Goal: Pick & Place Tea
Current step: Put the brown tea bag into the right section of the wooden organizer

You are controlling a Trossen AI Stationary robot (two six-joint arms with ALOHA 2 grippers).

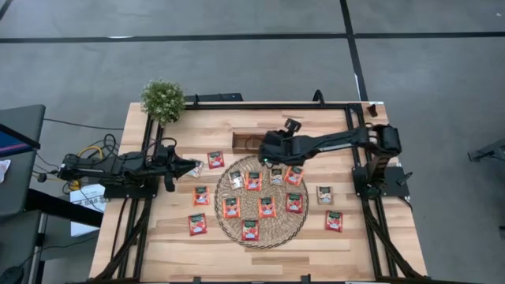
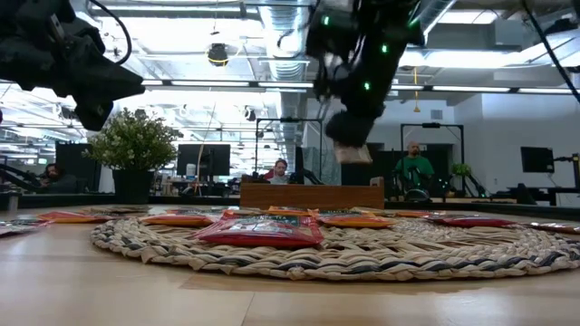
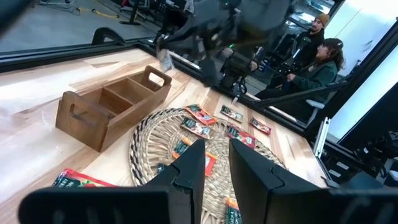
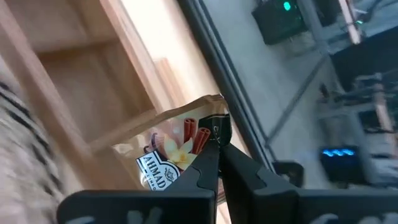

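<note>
The right tool (image 4: 219, 144) is pinching a pale tea sachet (image 4: 177, 146) above the wooden tray (image 1: 246, 143); the left tool (image 3: 214, 155) is waiting slightly apart over the tabletop (image 1: 158, 237).

Floor (image 1: 237, 71): grey, in large slabs, crossed by dark straight lines.
Ceiling (image 2: 236, 27): open, with exposed pipes and long bright strip lights.
Monitors (image 2: 204, 158): several dark screens stand at desks behind the table.
People: one in a green top (image 2: 415, 167) at the far desks; another seated near the middle (image 2: 279, 169); two seated together (image 3: 317, 56) beside the table.
Potted plant (image 1: 162, 99): small, green, at the table's far left corner.
Side desk (image 1: 17, 158): dark, left of the table.
Cables (image 1: 95, 150): yellow and black, coiled on the floor at left.
</note>
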